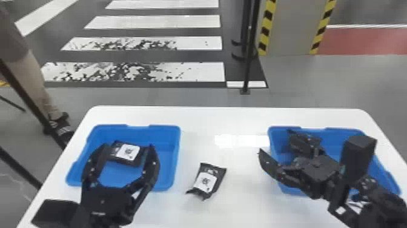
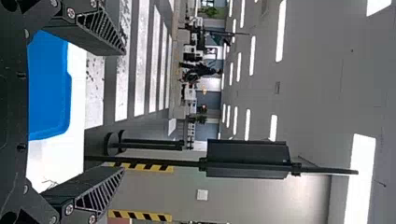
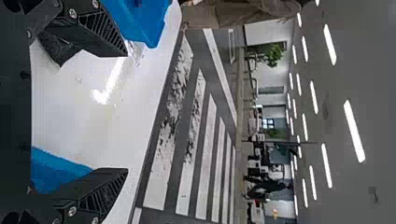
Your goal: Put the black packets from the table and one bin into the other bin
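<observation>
Floor (image 1: 243, 72): I see it behind the table, with broad white stripes, some of them worn.
Table (image 1: 239, 209): it is white, and two blue bins stand on it, well apart.
Left bin (image 1: 168, 163): it stands on my left side, and one black packet lies in it.
Right bin (image 1: 342, 132): my right arm covers a part of it, so I cannot tell all that is inside.
Left gripper (image 1: 128, 148): over the left bin; its fingers are wide apart and have hold of nothing.
Right gripper (image 1: 274, 142): over the left side of the right bin; its fingers also are widely spread, with nothing between them.
Bin packet (image 1: 136, 156): in the left bin, its white label facing up.
Table packet (image 1: 214, 179): on the table between the bins, nearer to the left one, label also up.
</observation>
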